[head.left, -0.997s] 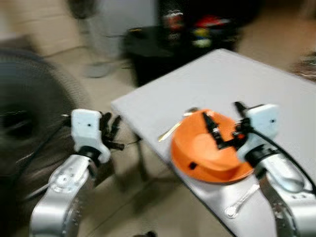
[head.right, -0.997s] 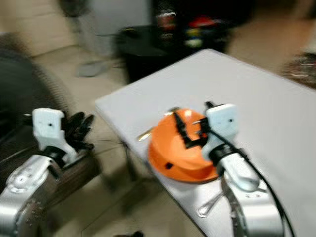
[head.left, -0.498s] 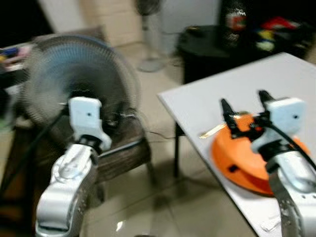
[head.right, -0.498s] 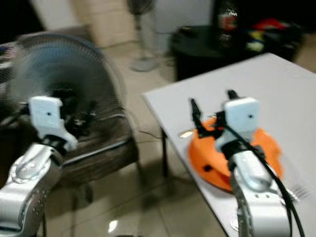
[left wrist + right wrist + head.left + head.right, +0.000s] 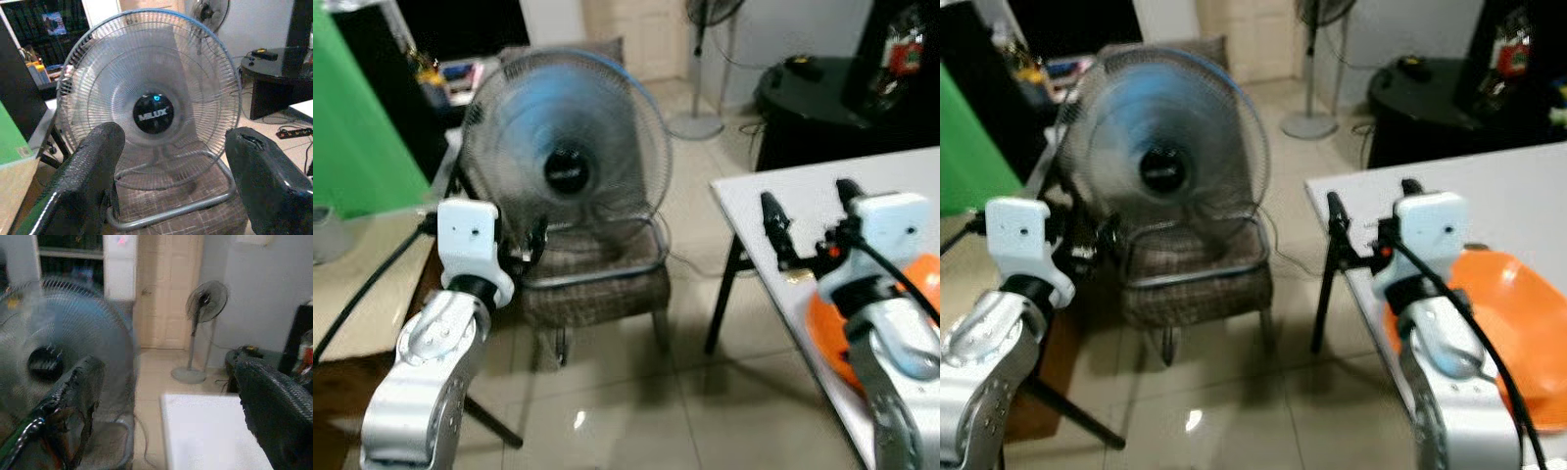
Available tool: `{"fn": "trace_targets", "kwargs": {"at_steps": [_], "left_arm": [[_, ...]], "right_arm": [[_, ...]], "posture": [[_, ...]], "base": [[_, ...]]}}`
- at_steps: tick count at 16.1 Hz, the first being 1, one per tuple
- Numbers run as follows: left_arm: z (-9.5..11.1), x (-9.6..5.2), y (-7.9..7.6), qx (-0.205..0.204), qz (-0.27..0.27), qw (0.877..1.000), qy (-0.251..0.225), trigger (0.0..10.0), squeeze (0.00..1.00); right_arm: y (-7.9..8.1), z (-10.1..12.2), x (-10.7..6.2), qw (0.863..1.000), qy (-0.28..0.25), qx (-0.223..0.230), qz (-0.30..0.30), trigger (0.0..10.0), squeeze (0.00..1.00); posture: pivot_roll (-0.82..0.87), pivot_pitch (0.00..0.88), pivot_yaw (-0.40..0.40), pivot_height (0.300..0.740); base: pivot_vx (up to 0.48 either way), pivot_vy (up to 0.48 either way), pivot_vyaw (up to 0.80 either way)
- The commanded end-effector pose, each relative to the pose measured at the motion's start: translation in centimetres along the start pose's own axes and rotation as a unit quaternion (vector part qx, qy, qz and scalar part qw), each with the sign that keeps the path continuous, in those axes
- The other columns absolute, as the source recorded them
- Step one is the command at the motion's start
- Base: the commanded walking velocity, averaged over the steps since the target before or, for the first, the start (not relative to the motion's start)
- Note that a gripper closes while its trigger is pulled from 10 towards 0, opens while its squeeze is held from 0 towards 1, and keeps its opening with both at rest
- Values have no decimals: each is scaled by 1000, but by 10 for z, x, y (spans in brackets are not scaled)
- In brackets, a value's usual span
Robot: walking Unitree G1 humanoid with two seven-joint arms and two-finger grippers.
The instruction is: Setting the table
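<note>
The orange bowl (image 5: 1513,323) lies on the white table (image 5: 1489,191) at the right of the scene, close to the table's near-left edge. The right arm partly covers the bowl. The right gripper (image 5: 808,211) is raised above the table's left corner, just to the left of the bowl and beyond it, not touching it. Its two black fingers (image 5: 78,396) stand wide apart with nothing between them; in the right wrist view the table corner (image 5: 168,399) shows in the gap.

The left gripper (image 5: 530,245) is held up at the left of the scene, well apart from the table and the bowl. Its fingers (image 5: 95,161) are also spread and hold nothing. It points at a large table fan (image 5: 149,98) with a blue-rimmed wire guard, which stands on a chair (image 5: 597,284) with a checked seat.

Edges and open room:
- The table's left edge runs from the far corner (image 5: 1310,184) toward the near right. One dark table leg (image 5: 724,294) stands below that corner.
- Between the chair and the table leg lies a strip of glossy tiled floor (image 5: 685,392).
- Beyond the table, at the far right, stands a low black round table (image 5: 813,98).
- A pedestal fan (image 5: 1317,59) stands on the floor at the far wall.
- A green panel (image 5: 357,117) borders the far left.
</note>
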State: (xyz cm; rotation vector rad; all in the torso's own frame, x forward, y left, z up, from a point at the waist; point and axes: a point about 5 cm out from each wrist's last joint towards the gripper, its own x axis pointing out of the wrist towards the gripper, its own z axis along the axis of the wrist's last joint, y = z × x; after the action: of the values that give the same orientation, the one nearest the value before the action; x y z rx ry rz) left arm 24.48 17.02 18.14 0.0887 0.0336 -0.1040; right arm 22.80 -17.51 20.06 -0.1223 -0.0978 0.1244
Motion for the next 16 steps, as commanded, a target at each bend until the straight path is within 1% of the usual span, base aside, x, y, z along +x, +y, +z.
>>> {"fn": "trace_targets", "kwargs": {"at_steps": [1,2,3,4,6,8,9,10,11,12,13,14,16], "left_arm": [[-4,-3,2,12,-1,1000,14,10000,1000],[-4,-4,1,14,-9,1000,19,10000,1000],[-5,-4,-2,6,-24,999,26,10000,1000],[-7,-3,-4,-10,-28,999,33,10000,1000],[-9,-3,-9,-16,-40,998,44,10000,1000],[-10,-3,-3,-1,-4,999,44,10000,1000],[-11,-4,2,22,5,999,42,10000,753],[-11,-4,3,24,8,999,38,10000,667],[-9,-5,4,33,7,999,30,10000,631],[-6,-6,3,40,1,999,21,10000,635],[-4,-6,2,37,0,999,16,10000,643],[-2,-7,1,25,-2,1000,11,10000,667],[-3,-9,0,20,-9,1000,19,10000,655]], "right_arm": [[15,-8,1,999,28,16,43,10000,1000],[20,-14,-1,997,43,15,54,10000,1000],[21,-15,-2,997,46,13,54,10000,1000],[21,-14,-4,997,48,18,54,10000,1000],[19,-14,-6,997,49,25,50,10000,1000],[21,-15,-6,996,52,30,59,10000,1000],[23,-17,-6,996,56,36,61,10000,1000],[23,-18,-7,996,59,39,61,10000,1000],[24,-20,-7,995,64,44,62,10000,1000],[25,-22,-7,994,70,48,64,10000,1000],[26,-22,-7,994,71,48,68,10000,1000],[30,-24,-6,993,74,46,81,10000,1000],[33,-25,-5,992,76,47,93,10000,1000]], "posture": [[-17,0,80,740],[-25,0,87,740],[-38,0,94,740],[-49,0,103,740],[-47,0,105,740],[-29,0,99,740],[-24,0,94,740],[-22,0,91,740],[-14,0,87,740],[-8,0,86,740],[-6,0,85,740],[1,0,81,740],[10,0,75,740]], "base": [[0,0,800],[0,0,800],[0,0,800],[0,0,800],[0,0,800],[0,0,800],[0,0,800],[0,0,800],[0,0,800],[0,0,800],[0,0,800],[277,0,800],[289,0,800]]}}
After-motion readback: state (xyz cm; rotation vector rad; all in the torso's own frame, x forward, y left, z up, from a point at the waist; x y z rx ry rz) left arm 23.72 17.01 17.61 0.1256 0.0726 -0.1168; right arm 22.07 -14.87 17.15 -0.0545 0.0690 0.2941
